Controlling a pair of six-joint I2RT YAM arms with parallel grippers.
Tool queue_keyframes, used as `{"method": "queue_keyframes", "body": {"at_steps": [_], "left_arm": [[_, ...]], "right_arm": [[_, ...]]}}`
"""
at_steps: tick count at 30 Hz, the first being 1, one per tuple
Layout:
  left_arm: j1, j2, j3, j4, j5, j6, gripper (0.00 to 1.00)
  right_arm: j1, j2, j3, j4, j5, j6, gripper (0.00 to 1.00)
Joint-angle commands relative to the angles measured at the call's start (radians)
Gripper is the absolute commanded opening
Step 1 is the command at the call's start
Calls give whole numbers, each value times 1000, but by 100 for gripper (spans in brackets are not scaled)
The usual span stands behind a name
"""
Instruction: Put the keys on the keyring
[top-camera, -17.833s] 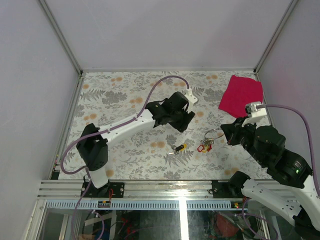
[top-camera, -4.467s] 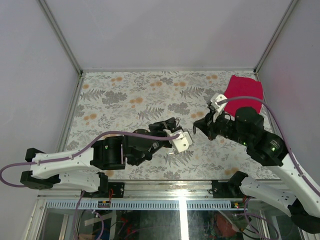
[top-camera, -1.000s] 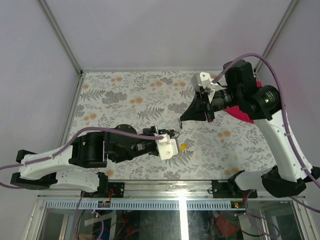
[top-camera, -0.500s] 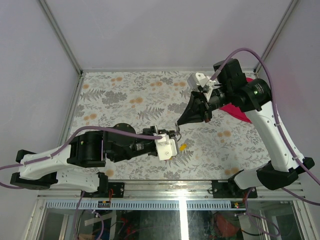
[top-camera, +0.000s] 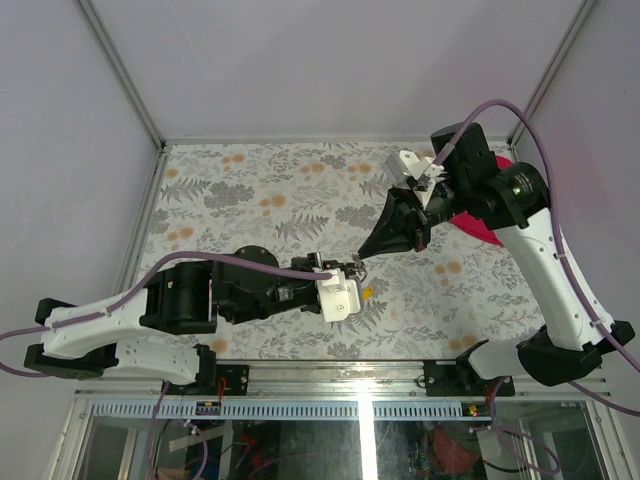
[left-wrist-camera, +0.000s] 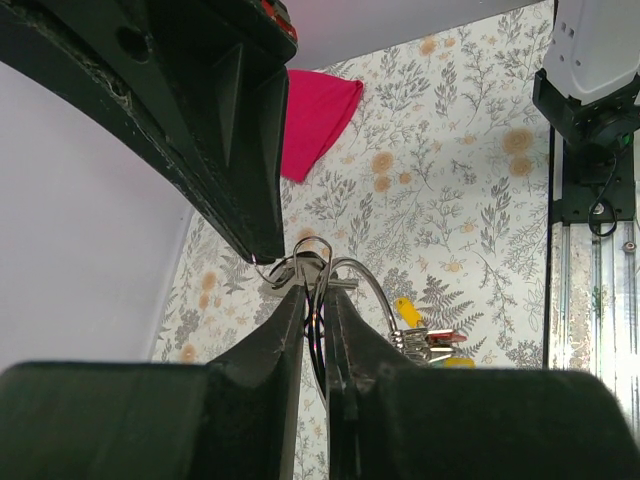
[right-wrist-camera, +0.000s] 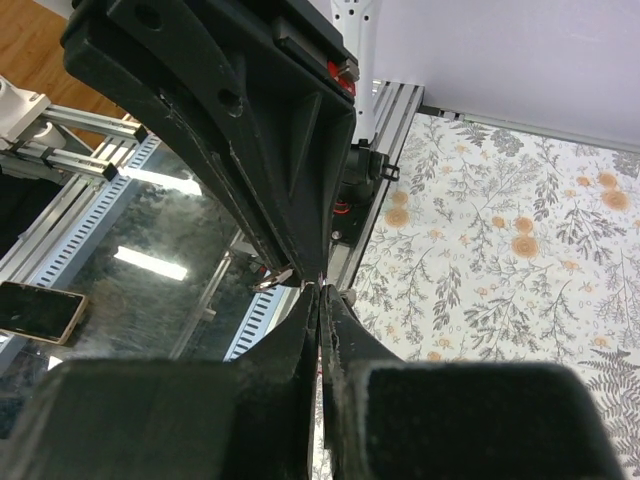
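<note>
Floral tabletop; left hand pinches keyring; right hand closed, angled down, tip at ring.

I can read no text, number, brand or sign anywhere in my 3 views. My left gripper and right gripper show plain black fingers, and the white casing near the rail is blank where I see it. The phone lying on the glass is too small and dark to read.
</note>
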Motion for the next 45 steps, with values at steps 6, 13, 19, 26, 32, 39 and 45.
{"method": "queue_keyframes", "body": {"at_steps": [6, 13, 19, 26, 32, 39, 45], "left_arm": [[-3, 15, 51, 25, 8, 7, 0], [-3, 26, 59, 22, 15, 11, 0], [-4, 30, 64, 20, 14, 14, 0], [-4, 33, 71, 19, 11, 19, 0], [-3, 29, 75, 18, 6, 19, 0], [-4, 28, 72, 13, -12, 23, 0], [-4, 30, 76, 12, -21, 26, 0]], "right_arm": [[-5, -59, -31, 33, -75, 11, 0], [-4, -81, -61, 65, -96, 36, 0], [-4, -100, -99, 108, -101, 74, 0], [-4, -109, -125, 108, -113, 80, 0], [-4, -122, -141, 106, -111, 87, 0], [-4, -132, -148, 103, -129, 98, 0], [-3, -138, -159, 102, -141, 108, 0]]}}
